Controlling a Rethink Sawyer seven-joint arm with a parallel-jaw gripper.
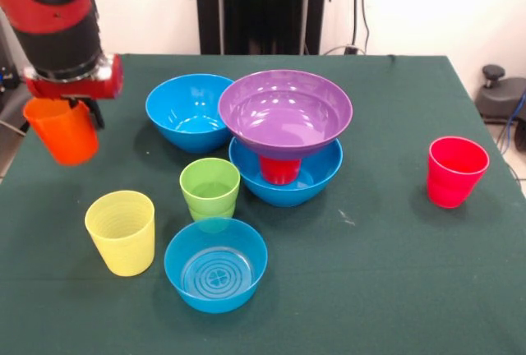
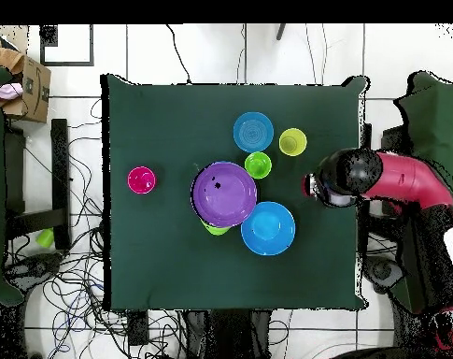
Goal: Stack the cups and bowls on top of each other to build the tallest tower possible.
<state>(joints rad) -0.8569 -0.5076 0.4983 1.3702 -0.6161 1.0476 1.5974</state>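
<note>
The fingers [image 1: 70, 112] are closed on the orange cup [image 1: 62, 131], which hangs just under them, up off the table [image 1: 386, 273], tipped a little.

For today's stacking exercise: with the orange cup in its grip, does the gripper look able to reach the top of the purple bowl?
Probably yes. The purple bowl sits open on top of the tower, nothing above it. The gripper holds the orange cup lifted at the table's side, with only low bowls between.

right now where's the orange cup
In the front view the orange cup hangs tilted in the gripper above the table's left edge, left of the large blue bowl and above the yellow cup.
</note>
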